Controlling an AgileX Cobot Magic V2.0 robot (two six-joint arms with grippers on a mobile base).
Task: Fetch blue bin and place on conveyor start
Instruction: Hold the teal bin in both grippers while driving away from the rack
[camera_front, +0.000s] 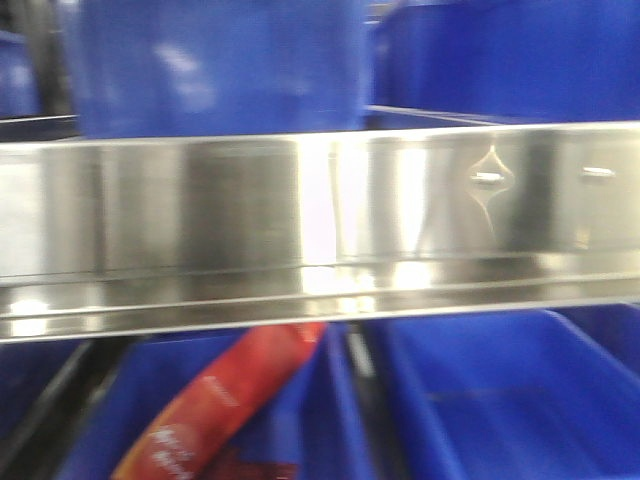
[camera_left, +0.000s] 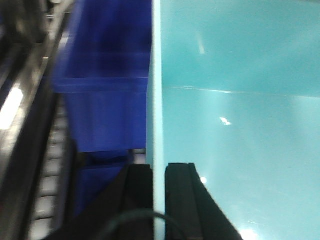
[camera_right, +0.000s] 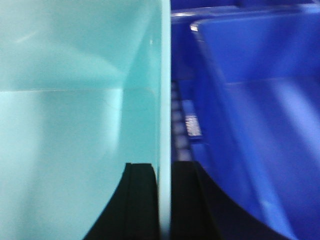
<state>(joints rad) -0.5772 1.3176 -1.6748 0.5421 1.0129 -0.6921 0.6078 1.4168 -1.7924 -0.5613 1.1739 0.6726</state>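
I see the left gripper (camera_left: 159, 174) and right gripper (camera_right: 163, 172) each pinched shut on a side wall of the pale aqua blue bin (camera_left: 240, 115), dark blue crates (camera_right: 260, 100) just beside it.

Front view: blurred throughout. The rail (camera_front: 320, 200) hides parts of the crates (camera_front: 480, 400) above and below it and the top of the red packet (camera_front: 225, 405); packet print is illegible. Wrist views: the bin (camera_left: 240, 125) runs past the frame edges.
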